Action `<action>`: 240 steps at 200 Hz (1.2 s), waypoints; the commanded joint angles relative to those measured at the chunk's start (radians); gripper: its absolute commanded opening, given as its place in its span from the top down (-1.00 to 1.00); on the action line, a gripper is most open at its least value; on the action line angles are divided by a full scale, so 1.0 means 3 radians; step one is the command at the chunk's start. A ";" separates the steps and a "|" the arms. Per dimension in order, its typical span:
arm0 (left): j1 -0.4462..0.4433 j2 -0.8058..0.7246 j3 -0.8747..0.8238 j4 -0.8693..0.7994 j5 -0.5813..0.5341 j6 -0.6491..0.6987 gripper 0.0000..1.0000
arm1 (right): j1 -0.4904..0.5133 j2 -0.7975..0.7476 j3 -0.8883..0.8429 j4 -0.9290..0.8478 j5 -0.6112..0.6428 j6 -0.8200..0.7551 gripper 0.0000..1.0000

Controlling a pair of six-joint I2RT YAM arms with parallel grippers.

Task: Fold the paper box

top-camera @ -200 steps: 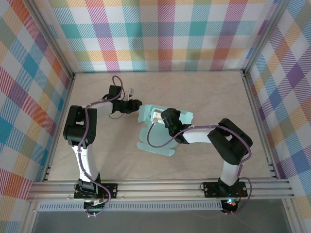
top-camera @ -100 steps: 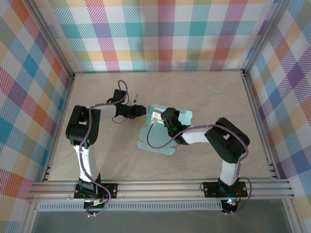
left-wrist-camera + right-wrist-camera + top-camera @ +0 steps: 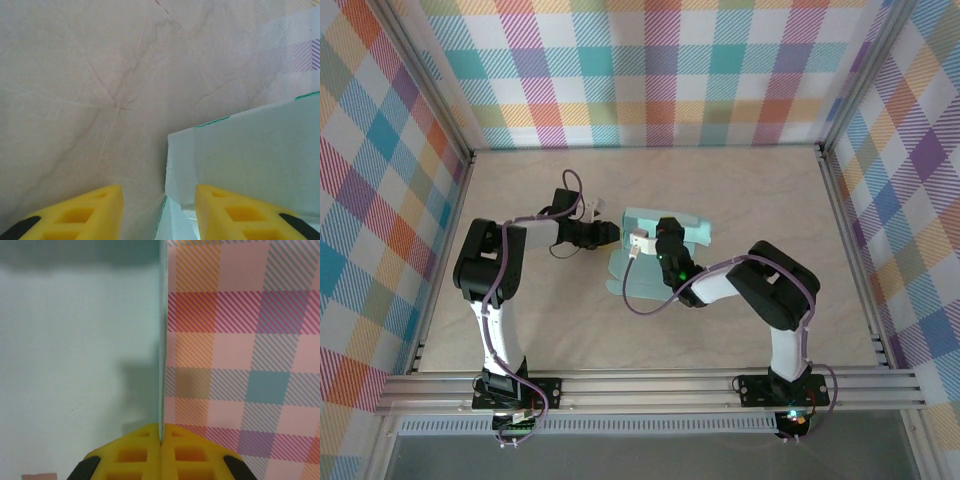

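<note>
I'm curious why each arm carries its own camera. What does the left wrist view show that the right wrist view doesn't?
Left wrist, not right: the pale table, and the left end effector open, fingers apart near the edge of the paper box. Right wrist, not left: the right end effector shut on the paper box's edge. Both: mint card, yellow fingers, the plaid wall.

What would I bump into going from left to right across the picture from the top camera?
First the left arm → left gripper → paper box → right arm. The right gripper is pinching the box from on top, so it gets no place of its own in the line.
</note>
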 commanded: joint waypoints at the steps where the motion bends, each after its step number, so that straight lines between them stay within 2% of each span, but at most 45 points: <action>1: -0.0024 -0.0167 -0.0046 -0.0049 -0.0027 0.0098 0.15 | 0.0054 0.0106 -0.0034 0.0657 0.0052 -0.0339 1.00; 50: -0.0009 -0.0231 -0.0105 -0.0102 -0.0196 0.0115 0.15 | 0.0119 0.0162 -0.0074 0.0717 0.0107 -0.0343 1.00; 87: 0.0017 -0.0310 -0.0193 -0.0002 -0.0130 0.0049 0.15 | 0.0170 0.0380 -0.0094 0.1260 0.0235 -0.0637 1.00; 150: 0.0017 -0.0425 -0.0299 -0.0007 -0.0210 0.0128 0.15 | 0.0201 0.0526 -0.0114 0.1265 0.0277 -0.0558 1.00; 189: -0.0003 -0.0607 -0.0462 0.0151 -0.0281 0.0360 0.14 | 0.0206 0.0503 -0.0138 0.1261 0.0293 -0.0553 1.00; 240: -0.0171 -0.0730 -0.0639 0.0464 -0.0441 0.0785 0.16 | 0.0226 0.0481 -0.0132 0.1156 0.0293 -0.0451 1.00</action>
